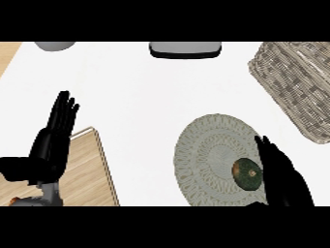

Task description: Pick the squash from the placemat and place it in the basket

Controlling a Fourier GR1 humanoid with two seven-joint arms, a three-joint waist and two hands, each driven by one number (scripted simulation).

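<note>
Squash (247, 173) not yet lifted from the placemat (209, 145): I have my right hand (285, 179) beside it, fingers straight and unclamped, basket (307, 87) well apart.

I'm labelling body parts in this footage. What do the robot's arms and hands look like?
Both hands are plain black: the left hand has slender fingers and a thick thumb, and the right hand shows as a dark, tapered shape. A bit of grey forearm shows below the left one. No cables or markings visible.
</note>
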